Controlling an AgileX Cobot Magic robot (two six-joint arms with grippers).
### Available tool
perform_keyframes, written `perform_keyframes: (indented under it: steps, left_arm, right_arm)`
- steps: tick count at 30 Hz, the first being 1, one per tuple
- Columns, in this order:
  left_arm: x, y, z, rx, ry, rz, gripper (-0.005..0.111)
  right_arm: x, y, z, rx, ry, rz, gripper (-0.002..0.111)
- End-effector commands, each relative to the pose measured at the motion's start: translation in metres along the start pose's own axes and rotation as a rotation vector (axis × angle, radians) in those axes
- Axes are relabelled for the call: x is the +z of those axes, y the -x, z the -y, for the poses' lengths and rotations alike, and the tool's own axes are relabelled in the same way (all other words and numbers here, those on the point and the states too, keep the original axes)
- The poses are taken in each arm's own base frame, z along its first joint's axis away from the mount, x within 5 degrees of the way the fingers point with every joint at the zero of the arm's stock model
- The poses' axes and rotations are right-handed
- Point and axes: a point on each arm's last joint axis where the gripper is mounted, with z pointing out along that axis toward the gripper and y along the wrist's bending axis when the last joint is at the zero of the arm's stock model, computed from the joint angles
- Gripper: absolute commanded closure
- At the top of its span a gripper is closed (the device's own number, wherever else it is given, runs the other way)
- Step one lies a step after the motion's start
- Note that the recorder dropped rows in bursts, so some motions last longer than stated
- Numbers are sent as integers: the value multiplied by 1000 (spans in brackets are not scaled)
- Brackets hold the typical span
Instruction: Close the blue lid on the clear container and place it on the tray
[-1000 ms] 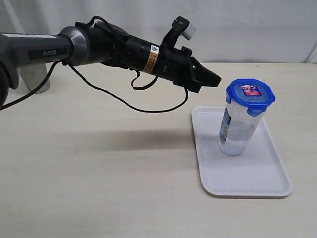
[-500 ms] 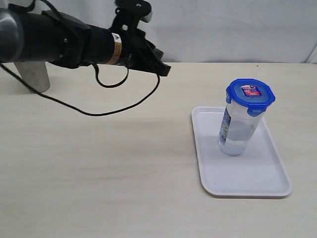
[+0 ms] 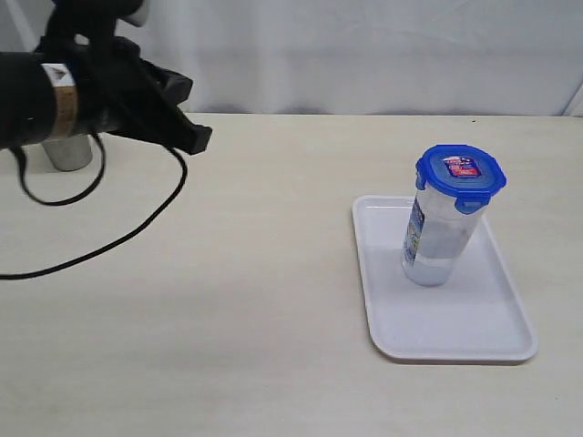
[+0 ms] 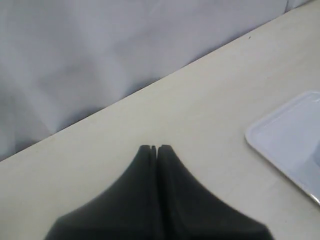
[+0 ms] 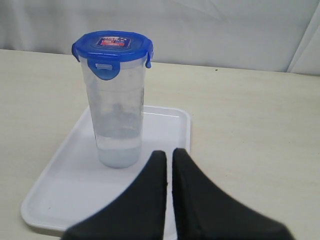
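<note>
Left fingers (image 4: 145, 170) being held pressed together, empty; right fingers (image 5: 152, 185) likewise closed on nothing, aimed at the clear container (image 3: 435, 246); it is standing upright on the tray (image 3: 455, 337), blue lid (image 3: 460, 170) on top; risk: container being tipped by a forward nudge from the right; latching unconfirmed; left arm (image 3: 27, 100) being held raised over the desk's (image 3: 255, 291) far left, cable (image 3: 137, 228) hanging near the steel cup (image 3: 68, 155).

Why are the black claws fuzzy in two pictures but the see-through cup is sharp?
Left wrist view: the shut black left gripper sits near the lens, so its edges go soft. Right wrist view: same for the black right gripper, while the tall clear plastic container farther off is crisp.
</note>
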Motion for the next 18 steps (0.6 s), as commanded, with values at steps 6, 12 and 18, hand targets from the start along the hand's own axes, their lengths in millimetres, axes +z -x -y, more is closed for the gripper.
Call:
perform_keyframes:
  steps: [6,12,18]
  left_arm:
    - [-121,-17,-16,-91,200,230,107]
    - [-193,-23,-16,-187,191,471,107]
    - [-247,-35,-5,-179,99,688,107]
  right_arm:
    - [0,1,0,-4,-3,16,104]
    - [0,1,0,-4,-3,16,104]
    - [0,1,0,-4,-3,16,104]
